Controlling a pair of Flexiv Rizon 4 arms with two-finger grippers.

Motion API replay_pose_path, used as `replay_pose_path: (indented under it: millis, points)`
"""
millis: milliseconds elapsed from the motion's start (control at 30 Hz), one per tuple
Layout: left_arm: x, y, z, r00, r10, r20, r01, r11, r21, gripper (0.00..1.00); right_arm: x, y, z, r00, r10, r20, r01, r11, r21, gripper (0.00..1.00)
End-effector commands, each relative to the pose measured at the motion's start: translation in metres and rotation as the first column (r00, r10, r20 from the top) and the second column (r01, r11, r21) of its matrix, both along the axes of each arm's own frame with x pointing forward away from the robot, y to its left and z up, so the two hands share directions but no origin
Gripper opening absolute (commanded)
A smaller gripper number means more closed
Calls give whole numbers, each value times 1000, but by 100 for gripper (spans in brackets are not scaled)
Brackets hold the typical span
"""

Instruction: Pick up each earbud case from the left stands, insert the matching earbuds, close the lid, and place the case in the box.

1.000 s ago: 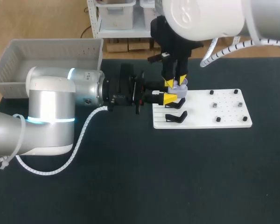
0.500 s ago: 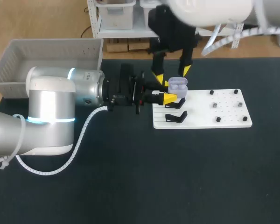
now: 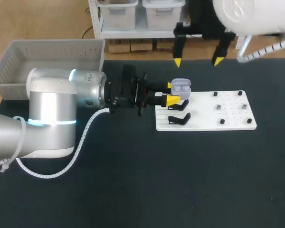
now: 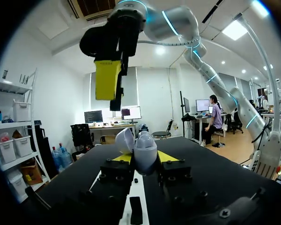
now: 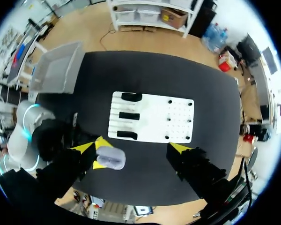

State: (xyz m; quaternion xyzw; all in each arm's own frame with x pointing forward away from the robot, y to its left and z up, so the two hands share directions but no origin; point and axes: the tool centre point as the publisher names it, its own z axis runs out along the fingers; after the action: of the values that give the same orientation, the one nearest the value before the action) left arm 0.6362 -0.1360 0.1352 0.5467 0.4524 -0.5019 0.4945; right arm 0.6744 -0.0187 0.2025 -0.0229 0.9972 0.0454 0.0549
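My left gripper clamps the case, lid open, over the board's edge, and my right gripper hangs spread wide beyond it; closing the lid and boxing are not yet done.

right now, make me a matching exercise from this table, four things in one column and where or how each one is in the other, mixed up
Things:
1. earbud case
2. right hand
3. grey box
4. white board

Places or states:
A. raised high, open, holding nothing
B. flat on the table, with black stands on its left part
C. between the left hand's fingers, lid open
D. at the table's far left

Pairs: 1-C, 2-A, 3-D, 4-B
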Motion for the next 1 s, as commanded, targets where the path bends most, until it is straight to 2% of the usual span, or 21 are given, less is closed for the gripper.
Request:
replay_pose_path:
  millis: [33,267,400,633,833,900,1000]
  points:
    - [-1,0,0,1000,5,2,-5,1000,-1,0,2,-8,-15,993,-49,111,48,999,17,100]
    - [-1,0,0,1000,5,2,-5,1000,-1,0,16,-12,-36,995,-74,66,72,997,28,100]
    - [-1,0,0,1000,5,2,-5,1000,-1,0,16,-11,-44,997,-61,48,60,998,14,100]
    - [-1,0,0,1000,5,2,-5,1000,-1,0,0,-8,-47,1000,-9,19,9,1000,9,100]
    - [-1,0,0,1000,5,2,-5,1000,-1,0,-20,-9,-45,999,28,-34,-27,999,35,100]
    - [-1,0,0,1000,5,2,-5,1000,-1,0,-23,-11,-43,1000,24,-16,-23,1000,17,100]
    - [-1,0,0,1000,5,2,-5,1000,-1,0,-27,-21,-28,996,-20,91,21,1000,-7,100]
